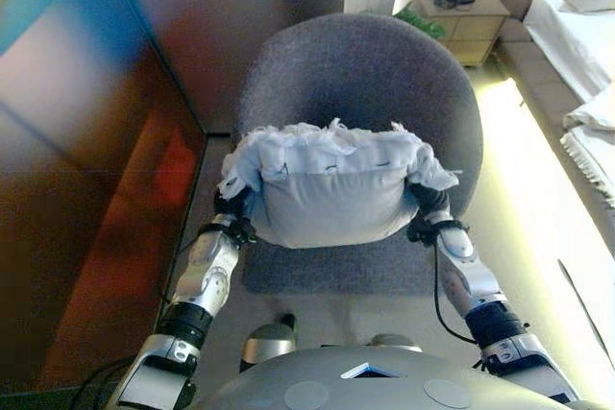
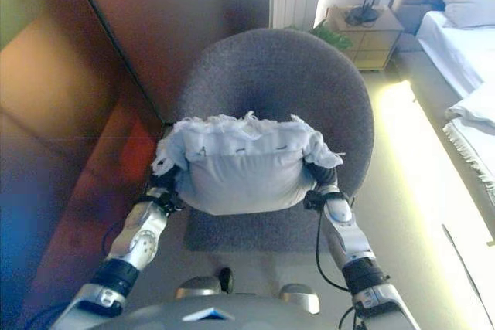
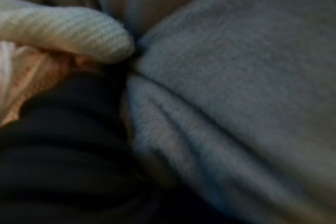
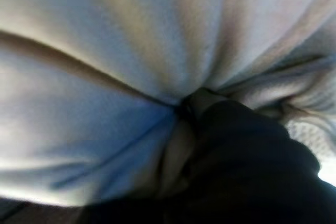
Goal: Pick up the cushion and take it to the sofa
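A pale blue-grey cushion point(image 1: 327, 194) with a ragged white fringe along its top is held up between my two hands, above the seat of a round grey chair point(image 1: 365, 74). My left hand point(image 1: 231, 206) presses into the cushion's left side and my right hand point(image 1: 428, 201) into its right side. Both hands sink into the fabric, so their grip is hidden. The left wrist view shows the dark cover of my left hand point(image 3: 58, 150) against creased cushion cloth point(image 3: 236, 77). In the right wrist view my right hand point(image 4: 247, 171) is buried in cushion folds point(image 4: 105, 51).
A dark glossy panel point(image 1: 86, 189) runs along the left. Behind the chair stands a wooden nightstand point(image 1: 466, 12) with a lamp base. A pale upholstered bed with white pillows point(image 1: 577, 36) lies at the far right, with bare light floor point(image 1: 538, 218) between it and the chair.
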